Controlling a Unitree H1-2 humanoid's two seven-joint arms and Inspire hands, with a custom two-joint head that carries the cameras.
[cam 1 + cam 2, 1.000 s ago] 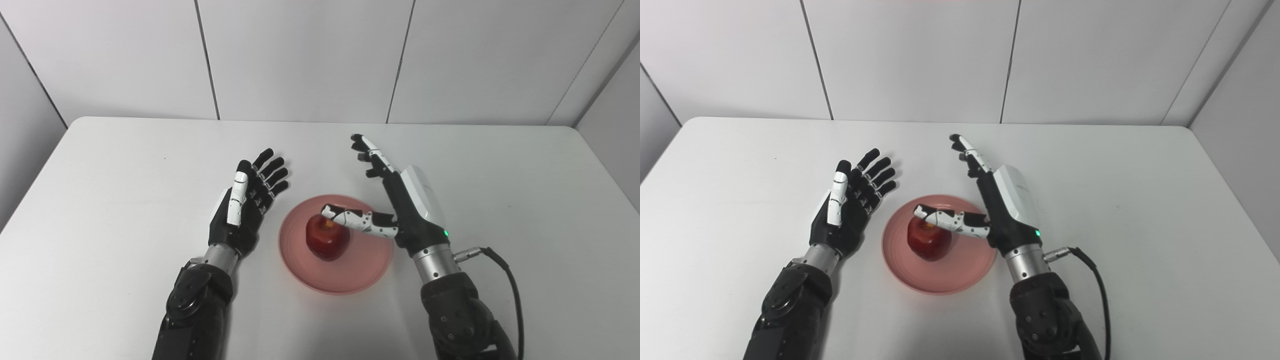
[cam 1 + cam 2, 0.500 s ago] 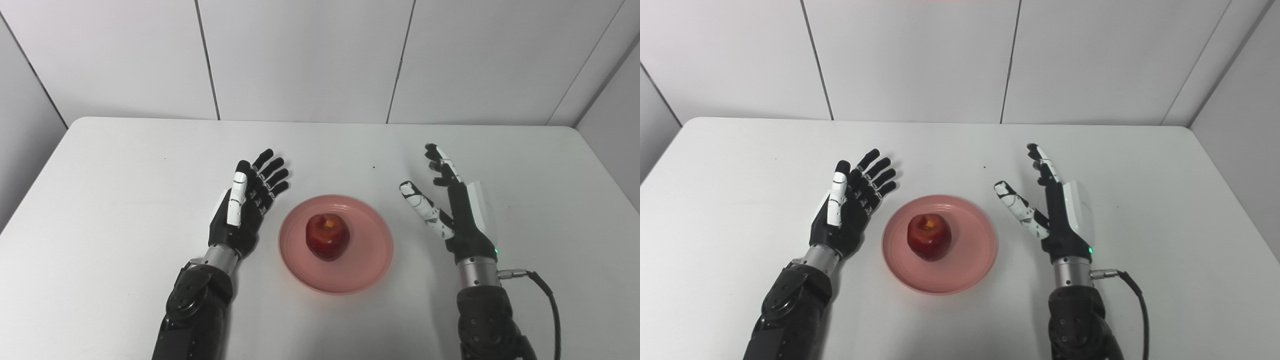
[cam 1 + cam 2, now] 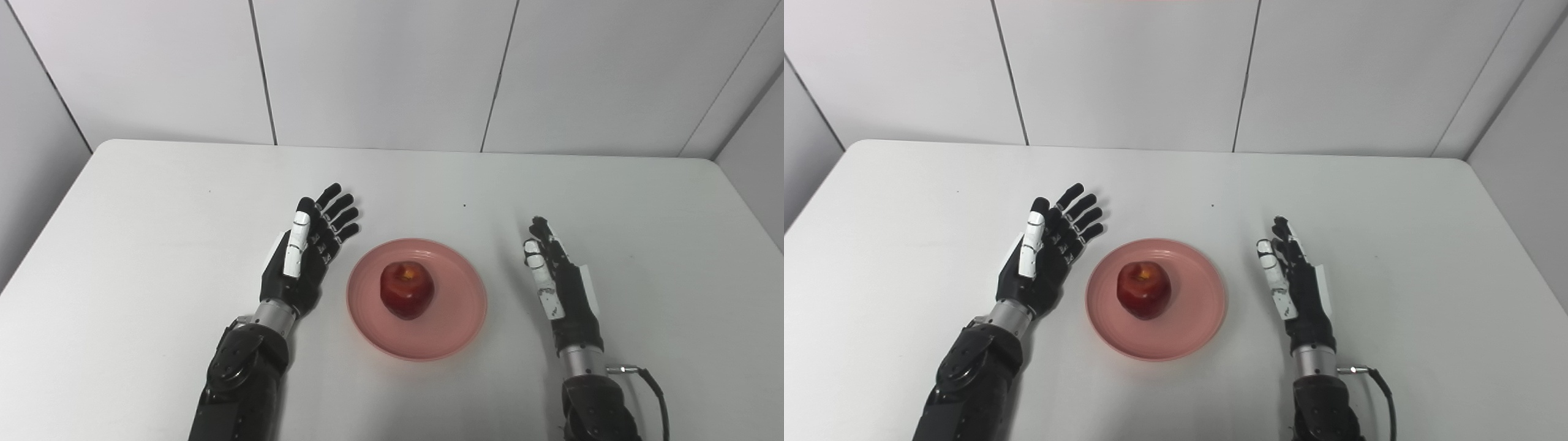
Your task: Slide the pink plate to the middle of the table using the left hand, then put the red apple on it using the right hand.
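The pink plate (image 3: 456,306) lies near the middle of the white table. The red apple (image 3: 407,289) sits upright on it, stem dimple up. My left hand (image 3: 306,254) rests open just left of the plate, palm up, fingers spread, holding nothing. My right hand (image 3: 560,285) is open and empty to the right of the plate, well clear of its rim, fingers extended away from me. The same scene shows in the right eye view, with the plate (image 3: 1194,318), the apple (image 3: 1143,290), the left hand (image 3: 1047,254) and the right hand (image 3: 1295,285).
The white table (image 3: 153,202) runs back to grey wall panels (image 3: 380,67). A black cable (image 3: 652,386) trails from my right wrist at the bottom right. A small dark speck (image 3: 463,205) lies on the table beyond the plate.
My right hand has let go of the apple, drawn back to the right off the plate and lowered beside it. The apple stays on the plate. The camera view has shifted slightly.
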